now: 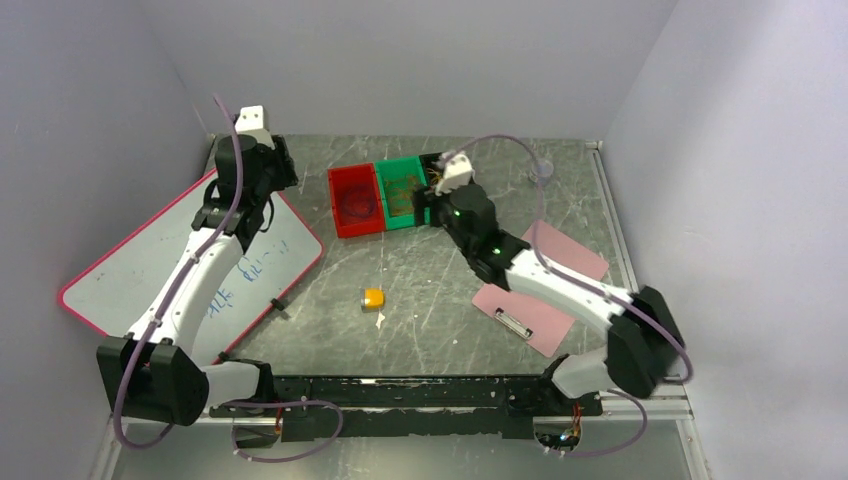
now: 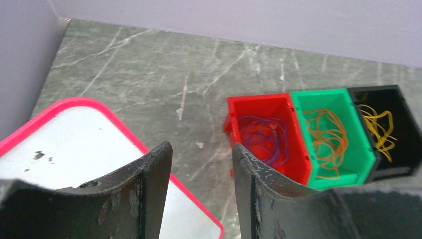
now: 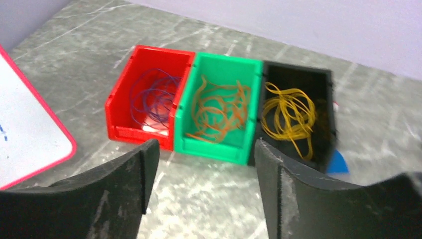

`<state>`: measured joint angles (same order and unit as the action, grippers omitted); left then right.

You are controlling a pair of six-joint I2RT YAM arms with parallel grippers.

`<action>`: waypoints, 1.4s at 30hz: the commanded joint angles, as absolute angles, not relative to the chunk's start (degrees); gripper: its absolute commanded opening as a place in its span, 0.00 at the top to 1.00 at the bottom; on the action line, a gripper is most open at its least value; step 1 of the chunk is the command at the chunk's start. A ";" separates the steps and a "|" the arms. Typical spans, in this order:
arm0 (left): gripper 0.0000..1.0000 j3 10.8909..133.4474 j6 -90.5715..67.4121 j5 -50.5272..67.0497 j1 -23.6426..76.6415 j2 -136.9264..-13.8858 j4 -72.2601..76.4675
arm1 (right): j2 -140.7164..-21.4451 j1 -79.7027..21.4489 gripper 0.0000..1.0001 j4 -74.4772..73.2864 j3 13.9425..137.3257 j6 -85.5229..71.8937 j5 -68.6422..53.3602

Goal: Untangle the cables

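The cables lie sorted in three bins set side by side. Purple loops (image 3: 157, 94) are in the red bin (image 3: 119, 130), orange loops (image 3: 219, 109) in the green bin (image 3: 214, 148), and yellow loops (image 3: 291, 114) in the black bin (image 3: 326, 94). My right gripper (image 3: 205, 144) is open and empty, just in front of the bins and above the table. It covers most of the black bin in the top view. My left gripper (image 2: 201, 147) is open and empty over the whiteboard's edge, left of the bins. The left wrist view shows the same purple (image 2: 263, 137), orange (image 2: 326, 134) and yellow (image 2: 380, 124) cables.
A pink-rimmed whiteboard (image 1: 190, 265) lies at the left under my left arm. A pink clipboard (image 1: 545, 280) lies at the right under my right arm. A small orange block (image 1: 373, 297) sits mid-table. A blue object (image 3: 338, 162) peeks out beside the black bin.
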<state>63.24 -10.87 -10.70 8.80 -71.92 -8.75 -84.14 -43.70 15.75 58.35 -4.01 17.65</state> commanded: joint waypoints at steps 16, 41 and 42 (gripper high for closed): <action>0.16 44.85 -22.79 -1.28 10.72 -43.94 -19.34 | -35.47 -43.45 0.00 -12.33 29.68 -25.05 35.09; 0.00 39.44 -26.63 -6.05 10.72 -31.83 -24.83 | -31.25 -43.42 0.00 -19.71 29.66 -32.66 40.99; 0.00 39.44 -26.63 -6.06 10.72 -31.80 -24.87 | -30.82 -43.39 0.00 -19.61 29.55 -33.16 40.87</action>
